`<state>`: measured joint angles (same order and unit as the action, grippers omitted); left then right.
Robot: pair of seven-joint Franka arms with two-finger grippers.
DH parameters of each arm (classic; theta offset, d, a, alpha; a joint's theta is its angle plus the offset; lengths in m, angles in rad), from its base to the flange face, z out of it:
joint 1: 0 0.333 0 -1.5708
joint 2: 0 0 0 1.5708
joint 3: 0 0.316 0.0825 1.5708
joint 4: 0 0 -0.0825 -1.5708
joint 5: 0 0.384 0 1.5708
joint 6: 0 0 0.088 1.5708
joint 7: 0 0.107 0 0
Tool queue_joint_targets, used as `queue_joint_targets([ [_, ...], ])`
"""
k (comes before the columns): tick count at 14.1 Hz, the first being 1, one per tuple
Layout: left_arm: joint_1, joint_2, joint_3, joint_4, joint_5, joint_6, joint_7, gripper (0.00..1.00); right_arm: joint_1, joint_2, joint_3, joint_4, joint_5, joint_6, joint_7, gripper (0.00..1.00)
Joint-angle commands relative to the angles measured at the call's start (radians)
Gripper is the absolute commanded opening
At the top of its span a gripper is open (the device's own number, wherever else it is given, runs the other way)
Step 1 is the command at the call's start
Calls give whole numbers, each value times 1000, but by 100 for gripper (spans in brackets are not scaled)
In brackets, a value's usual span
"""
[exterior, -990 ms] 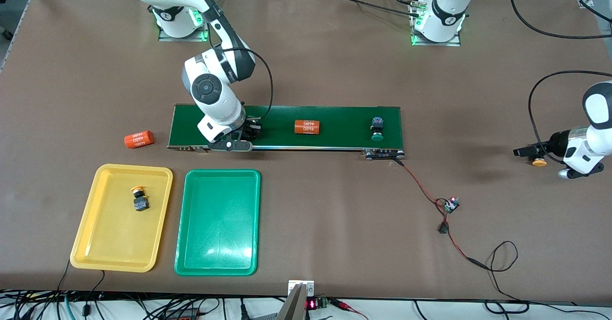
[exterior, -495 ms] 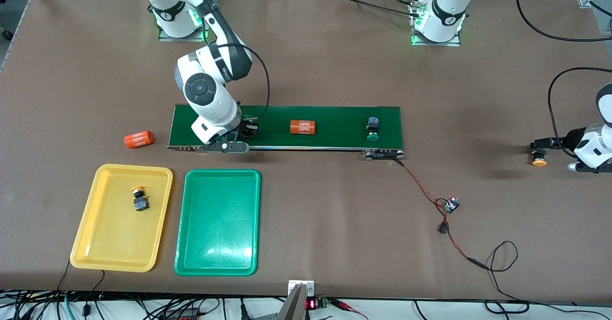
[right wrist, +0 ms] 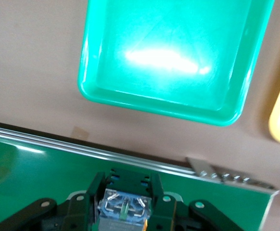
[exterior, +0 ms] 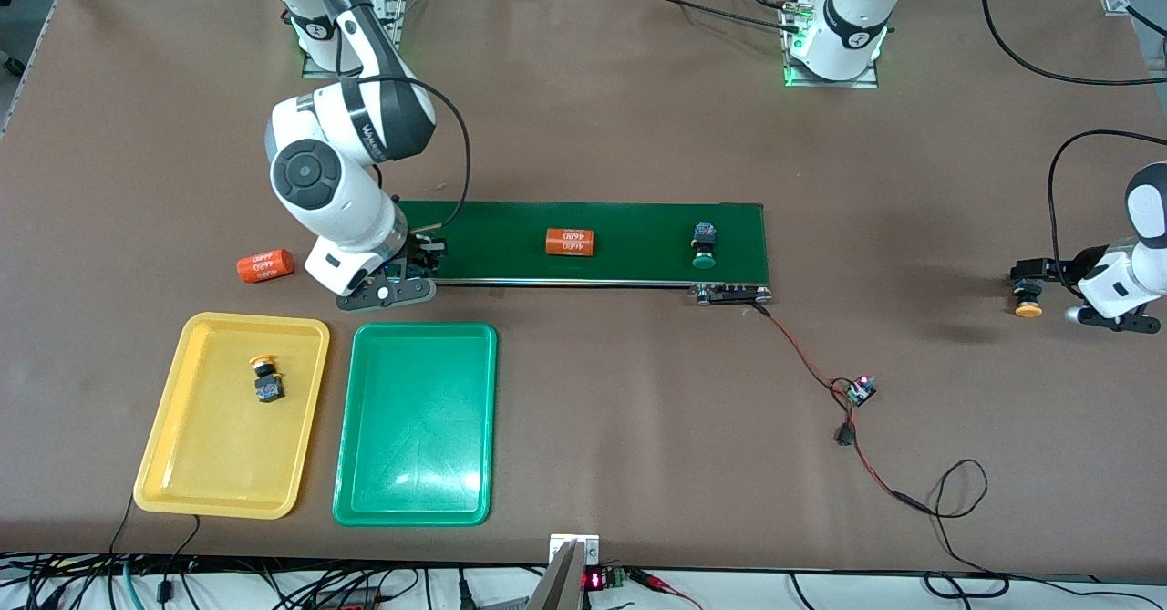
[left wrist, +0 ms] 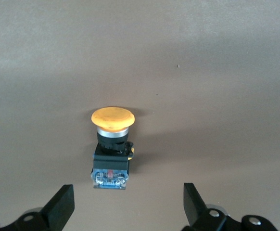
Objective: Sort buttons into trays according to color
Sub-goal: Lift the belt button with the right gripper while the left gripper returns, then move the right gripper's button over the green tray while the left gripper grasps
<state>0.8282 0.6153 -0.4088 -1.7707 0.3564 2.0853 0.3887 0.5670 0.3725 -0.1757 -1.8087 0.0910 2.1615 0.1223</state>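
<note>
The right gripper is pinching a button over the conveyor belt end; an early release is risking missing the green tray. The left gripper, spread, is hovering over the yellow button.

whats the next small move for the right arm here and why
Probably carry on toward the green tray and stop over it. The right pincer is shut on a button and sits over the end of the conveyor belt, with that tray just nearer the front camera. The cap's colour is hidden, so green is my guess. The left pincer waits open by a yellow button.
</note>
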Motion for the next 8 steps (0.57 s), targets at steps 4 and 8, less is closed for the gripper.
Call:
queue_joint_targets([
  [4, 9, 37, 7, 17, 26, 61, 104, 100, -30, 91, -10, 22, -83, 251, -108, 23],
  [8, 15, 55, 7, 19, 65, 70, 108, 100, -50, 189, -31, 48, -105, 446, -138, 23],
])
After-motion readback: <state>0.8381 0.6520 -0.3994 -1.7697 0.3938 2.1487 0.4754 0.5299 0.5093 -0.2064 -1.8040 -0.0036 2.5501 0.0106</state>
